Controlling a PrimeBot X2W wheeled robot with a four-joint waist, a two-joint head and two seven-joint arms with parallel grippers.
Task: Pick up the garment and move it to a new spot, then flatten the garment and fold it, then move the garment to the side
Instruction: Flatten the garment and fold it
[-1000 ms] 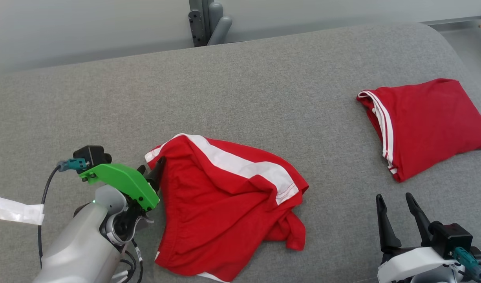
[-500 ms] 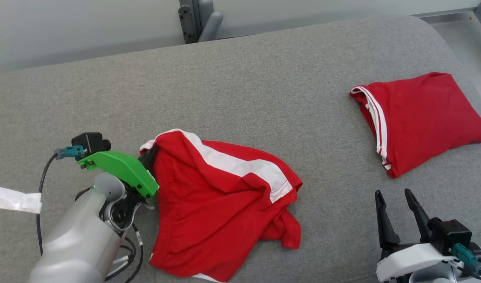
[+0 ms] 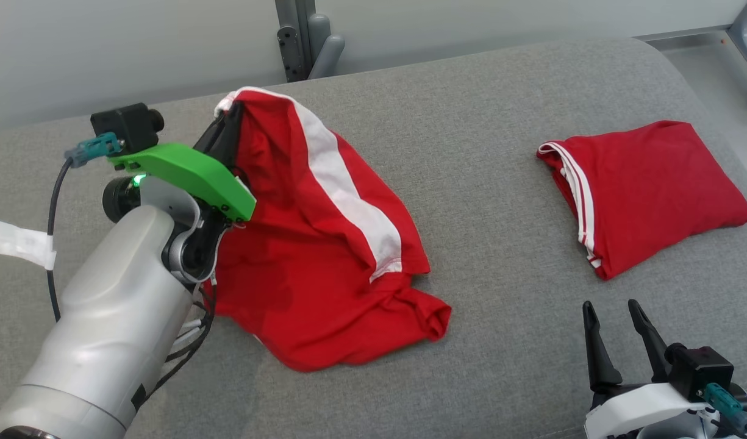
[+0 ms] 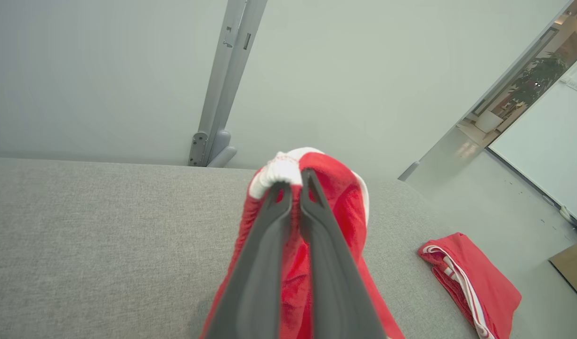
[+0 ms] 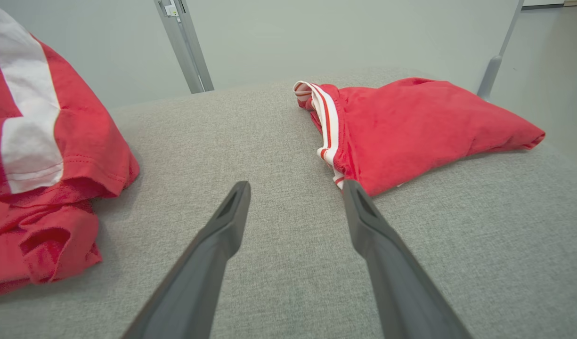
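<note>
The garment (image 3: 312, 244) is a pair of red shorts with a white stripe, hanging in a drape from its raised upper corner down onto the grey cushion. My left gripper (image 3: 227, 122) is shut on that corner; in the left wrist view the two fingers (image 4: 295, 188) pinch the white-edged cloth (image 4: 335, 197). The lower part of the shorts (image 5: 48, 155) still lies bunched on the cushion. My right gripper (image 3: 611, 317) stands open at the lower right, above bare cushion (image 5: 293, 188), apart from both garments.
A second red garment (image 3: 641, 189), folded with white stripes at its edge, lies at the right of the grey cushion (image 3: 471, 122) and also appears in the right wrist view (image 5: 410, 122). A grey metal post (image 3: 300, 36) stands behind the cushion. A white tape strip (image 3: 13, 241) wraps my left arm's cable.
My left gripper closed on the shorts' corner and lifted it up and away, pulling the shorts into a hanging drape. The right gripper stayed put.
</note>
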